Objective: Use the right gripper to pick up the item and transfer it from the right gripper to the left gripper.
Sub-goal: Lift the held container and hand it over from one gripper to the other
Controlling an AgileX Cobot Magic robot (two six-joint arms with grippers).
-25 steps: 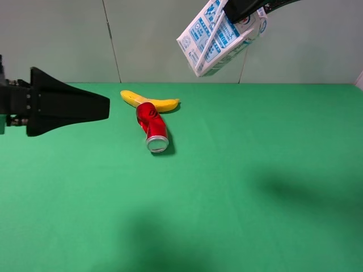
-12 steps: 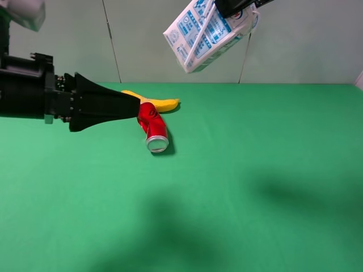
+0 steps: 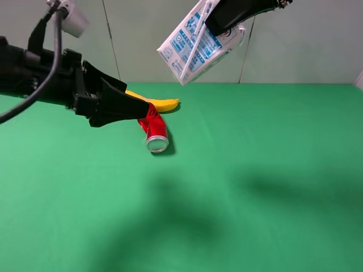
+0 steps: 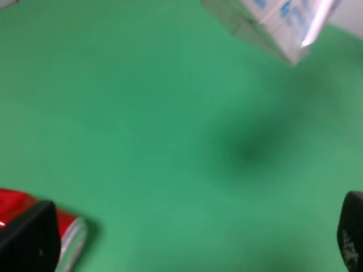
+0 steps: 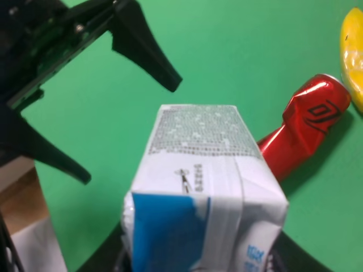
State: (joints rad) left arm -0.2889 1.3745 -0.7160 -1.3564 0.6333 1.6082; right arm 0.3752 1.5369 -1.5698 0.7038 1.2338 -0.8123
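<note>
Pickup: done, right gripper (image 3: 222,22) clamps the drink carton (image 3: 193,45) aloft | Handover: pending, left gripper (image 3: 137,97) spread wide, empty, short of the carton

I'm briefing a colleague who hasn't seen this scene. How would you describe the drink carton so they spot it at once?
Look above the far side of the green table, where the right gripper hangs. It clamps a tilted drink carton, white with blue print; unlike the red can and yellow banana, it is off the table.
</note>
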